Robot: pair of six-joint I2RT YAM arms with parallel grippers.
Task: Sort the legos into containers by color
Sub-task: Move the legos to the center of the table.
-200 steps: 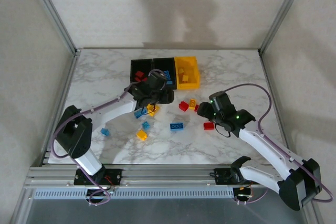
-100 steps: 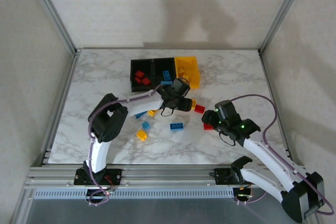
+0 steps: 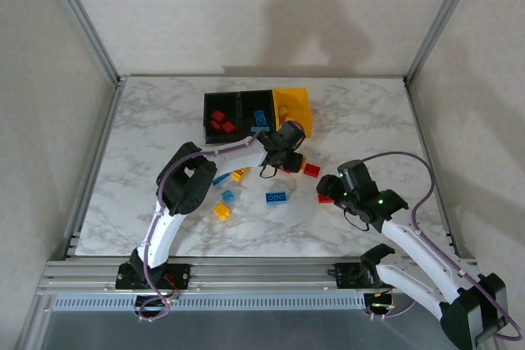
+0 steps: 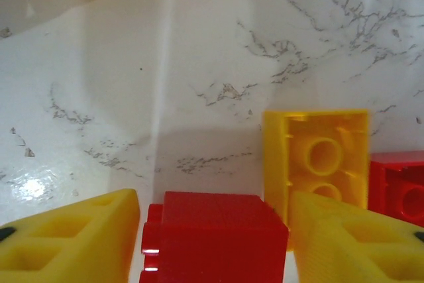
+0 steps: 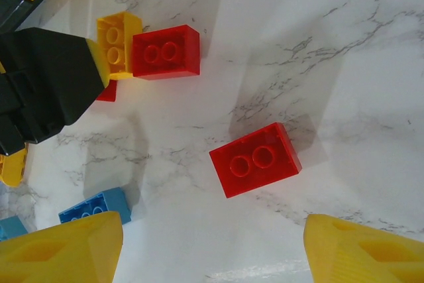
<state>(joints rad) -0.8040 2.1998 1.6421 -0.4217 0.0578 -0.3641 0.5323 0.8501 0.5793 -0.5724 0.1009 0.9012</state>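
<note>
Inside left claw (image 4: 213, 233), up close: red lego (image 4: 215, 220)

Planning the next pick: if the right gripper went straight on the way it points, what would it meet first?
Probably the red two-stud brick lying alone on the marble table, roughly centred ahead of the open right gripper. Depth is unclear, so it may reach the table beside it first.

Beige walls (image 3: 246, 14) enclose a grey-veined marble table (image 3: 148, 120) with an aluminium front rail (image 3: 262, 270).
</note>
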